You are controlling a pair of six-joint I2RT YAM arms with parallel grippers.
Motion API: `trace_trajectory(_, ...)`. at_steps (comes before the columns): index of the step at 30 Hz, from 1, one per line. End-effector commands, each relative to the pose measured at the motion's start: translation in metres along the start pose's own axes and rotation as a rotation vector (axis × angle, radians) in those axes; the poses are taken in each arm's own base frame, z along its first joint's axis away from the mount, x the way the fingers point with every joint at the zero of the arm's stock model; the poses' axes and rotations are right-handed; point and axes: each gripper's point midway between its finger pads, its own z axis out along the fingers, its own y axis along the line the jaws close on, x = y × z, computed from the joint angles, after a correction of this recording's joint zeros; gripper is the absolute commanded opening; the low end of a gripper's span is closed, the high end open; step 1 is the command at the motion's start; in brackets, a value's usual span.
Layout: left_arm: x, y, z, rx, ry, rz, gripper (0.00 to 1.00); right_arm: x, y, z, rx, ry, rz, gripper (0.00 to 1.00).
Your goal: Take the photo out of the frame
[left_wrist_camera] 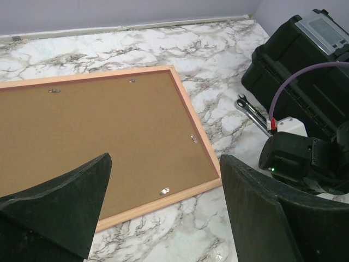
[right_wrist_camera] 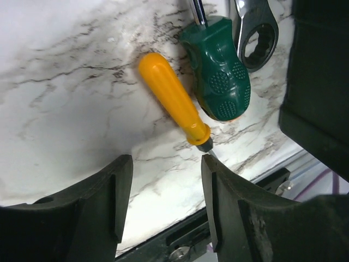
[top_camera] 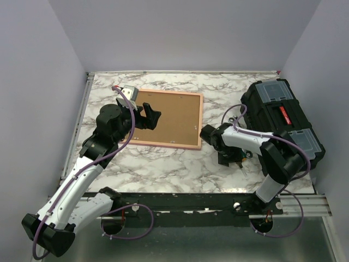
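**Frame Lay Back-Up Under the Wide Left Pincer; Right Pincer Parted Over the Tools**

The frame [top_camera: 173, 115] lay flat on the marble table [top_camera: 163, 170], left of centre and towards the far side. Its brown board faced up inside the thin pink edge, so the photo itself did not show. Small metal tabs [left_wrist_camera: 164, 191] sat along the board's border.

The left gripper [top_camera: 150, 114] hung over the left part of the frame with its jaws spread wide and nothing between them. In the left wrist view the board filled the space ahead of and between its fingers [left_wrist_camera: 71, 202], and the frame's near right corner lay just short of the right-hand one. The fingers did not touch the board.

The right gripper [top_camera: 228, 157] was well apart from the frame, to the right of its near right corner and beside the black toolbox [top_camera: 283, 117]. Its jaws stood parted around bare marble and held nothing. Just beyond its fingertips lay a yellow-handled screwdriver [right_wrist_camera: 172, 95], a green-handled screwdriver [right_wrist_camera: 221, 76] touching it, and a wrench [right_wrist_camera: 256, 33].
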Motion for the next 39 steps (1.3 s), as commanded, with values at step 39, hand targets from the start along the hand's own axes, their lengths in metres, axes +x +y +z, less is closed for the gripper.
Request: trace_trajectory(39,0.042,-0.062,0.003,0.33,-0.099,0.459,0.99,-0.136,0.143,-0.078,-0.945,-0.323,0.135,0.59)
